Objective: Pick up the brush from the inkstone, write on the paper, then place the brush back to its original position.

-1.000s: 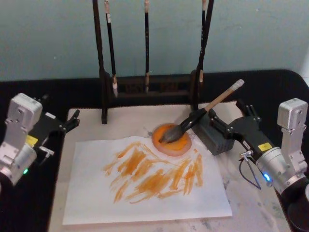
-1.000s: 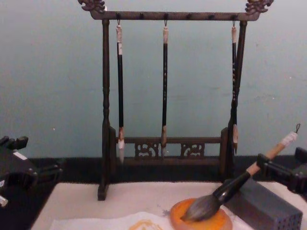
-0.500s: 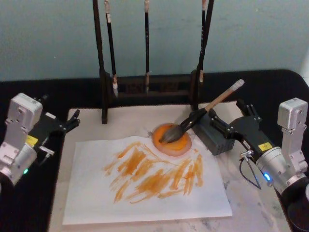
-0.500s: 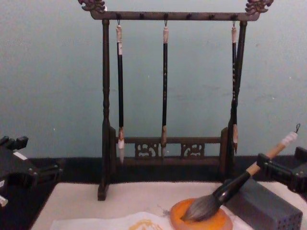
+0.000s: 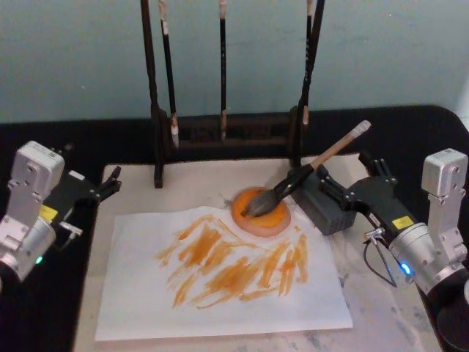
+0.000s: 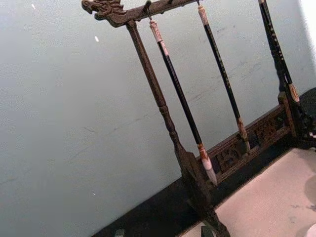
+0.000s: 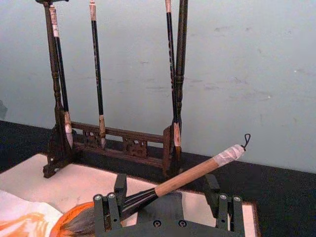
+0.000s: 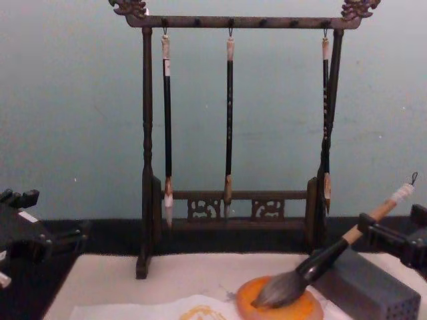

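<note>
Three slim dark brushes (image 8: 229,120) hang from a carved wooden rack (image 8: 147,153) at the back of the desk (image 5: 132,128), in front of a pale blue-green wall. Ahead of the rack lies a beige mat (image 5: 198,183), and on it the paper (image 5: 220,301), streaked across its middle with orange strokes.

At the paper's far right corner sits the inkstone (image 5: 262,211), a round orange disc. The brush (image 5: 304,174) lies slanted with its bushy grey-brown bristles resting on the inkstone and its black lower shaft propped on the edge of a grey block (image 5: 322,205) just to the right. Its tan handle rises up and to the right, ending in a whitish tip with a small loop, seen clearly in the right wrist view.

The right claw (image 5: 350,176) reaches in from the right side, over the grey block. Its fingers (image 7: 109,210) are spread apart, one on each side of the brush handle, which passes between them without visible contact, so the claw stands released.

The left claw (image 5: 110,183) rests at the left edge of the mat, well apart from the brush, pointing toward the rack; it is released.
</note>
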`<state>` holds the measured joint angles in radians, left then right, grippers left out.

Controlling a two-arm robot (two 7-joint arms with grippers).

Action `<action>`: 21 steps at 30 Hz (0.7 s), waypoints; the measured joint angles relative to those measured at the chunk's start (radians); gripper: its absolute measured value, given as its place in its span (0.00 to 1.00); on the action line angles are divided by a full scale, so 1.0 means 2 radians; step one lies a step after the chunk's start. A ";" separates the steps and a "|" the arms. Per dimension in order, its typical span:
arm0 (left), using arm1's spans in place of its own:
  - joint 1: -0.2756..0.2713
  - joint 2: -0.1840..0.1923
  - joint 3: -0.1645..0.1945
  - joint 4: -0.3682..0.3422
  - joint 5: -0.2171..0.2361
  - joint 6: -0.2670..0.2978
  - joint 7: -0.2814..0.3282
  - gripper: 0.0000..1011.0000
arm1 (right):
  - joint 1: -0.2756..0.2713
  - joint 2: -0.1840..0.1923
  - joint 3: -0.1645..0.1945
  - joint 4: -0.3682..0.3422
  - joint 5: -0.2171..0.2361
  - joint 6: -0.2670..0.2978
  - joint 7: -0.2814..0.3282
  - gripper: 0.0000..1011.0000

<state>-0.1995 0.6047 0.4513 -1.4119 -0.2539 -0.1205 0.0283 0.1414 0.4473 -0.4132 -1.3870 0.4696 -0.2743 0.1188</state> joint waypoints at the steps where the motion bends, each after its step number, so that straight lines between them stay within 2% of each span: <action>1: 0.000 0.000 0.000 0.000 0.000 0.000 0.000 0.99 | 0.000 0.000 0.000 0.000 0.000 0.000 0.000 0.99; 21: 0.000 0.000 0.000 0.000 0.000 0.000 0.000 0.99 | 0.000 0.000 0.000 0.000 0.001 0.000 0.000 0.99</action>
<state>-0.1995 0.6047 0.4514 -1.4119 -0.2539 -0.1205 0.0283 0.1413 0.4475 -0.4132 -1.3878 0.4712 -0.2737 0.1188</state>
